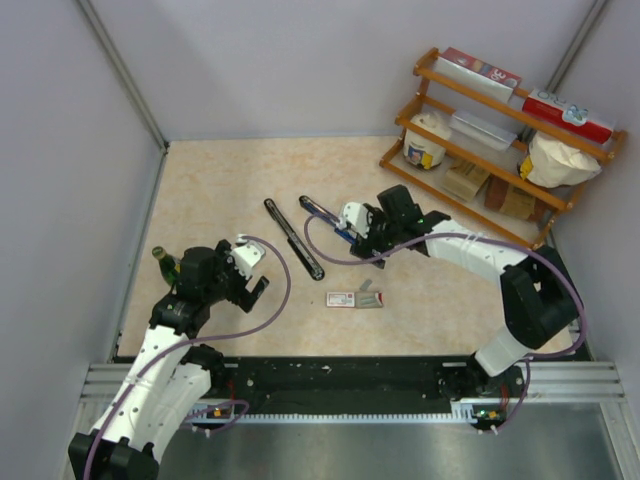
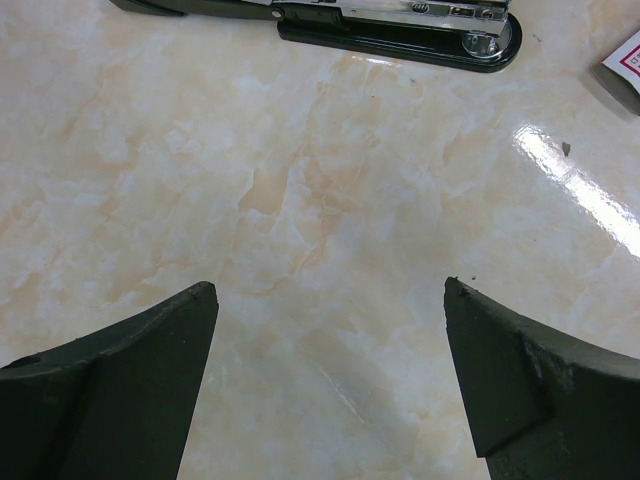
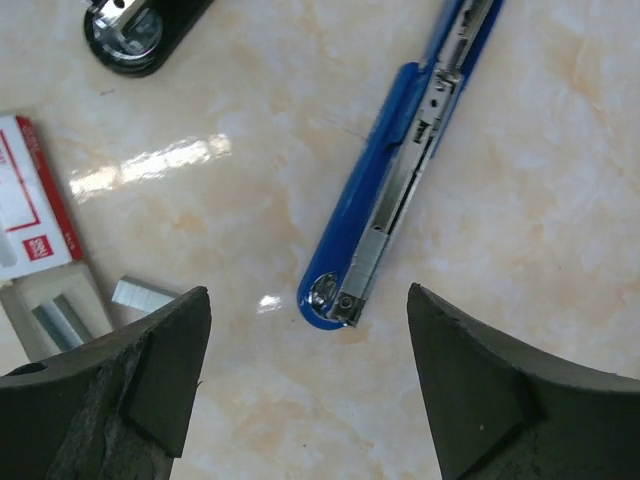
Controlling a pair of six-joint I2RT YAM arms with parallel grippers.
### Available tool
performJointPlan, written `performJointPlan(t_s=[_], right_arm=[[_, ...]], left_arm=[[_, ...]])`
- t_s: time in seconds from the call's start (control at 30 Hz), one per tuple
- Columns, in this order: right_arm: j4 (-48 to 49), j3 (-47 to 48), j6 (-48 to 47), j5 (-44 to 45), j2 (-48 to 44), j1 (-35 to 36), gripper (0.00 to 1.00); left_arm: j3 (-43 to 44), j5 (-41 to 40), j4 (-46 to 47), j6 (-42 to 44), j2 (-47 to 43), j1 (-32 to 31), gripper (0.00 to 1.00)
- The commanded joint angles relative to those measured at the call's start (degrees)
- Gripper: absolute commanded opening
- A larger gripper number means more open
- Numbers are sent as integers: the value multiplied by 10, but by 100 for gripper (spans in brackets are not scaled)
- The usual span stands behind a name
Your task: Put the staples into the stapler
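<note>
Hovering over the tip of the blue stapler (image 3: 365, 190), the right gripper (image 3: 308, 300) has its fingers spread with nothing between them. The stapler lies flat on the table (image 2: 300, 180) with its top swung back and the metal channel bared. A grey length sits in that channel, but I cannot tell whether it is a staple strip or the pusher.

From the gripper, the white box (image 3: 30, 210) lies at 9 o'clock in the wrist view. More staples rest in its tray, and one loose strip of staples (image 3: 140, 293) lies just beside it. A black stapler (image 2: 400, 30) lies at 11 o'clock, also opened flat.

The left gripper (image 2: 330, 290) hangs over bare table, fingers spread wide and empty.

My read: loading is either just done or one strip short. Checking the channel and closing the top remain.
</note>
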Motion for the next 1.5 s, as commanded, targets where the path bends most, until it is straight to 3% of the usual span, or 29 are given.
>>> performJointPlan(t_s=[0.0, 0.8, 1.47], right_arm=[[-17, -22, -105, 11, -27, 25, 79], [-107, -18, -192, 84, 59, 70, 84], [-120, -21, -204, 37, 30, 73, 88]], left_arm=[[-6, 0, 23, 2, -4, 3, 99], [-8, 1, 25, 3, -5, 3, 99], [-8, 0, 24, 3, -8, 3, 99]])
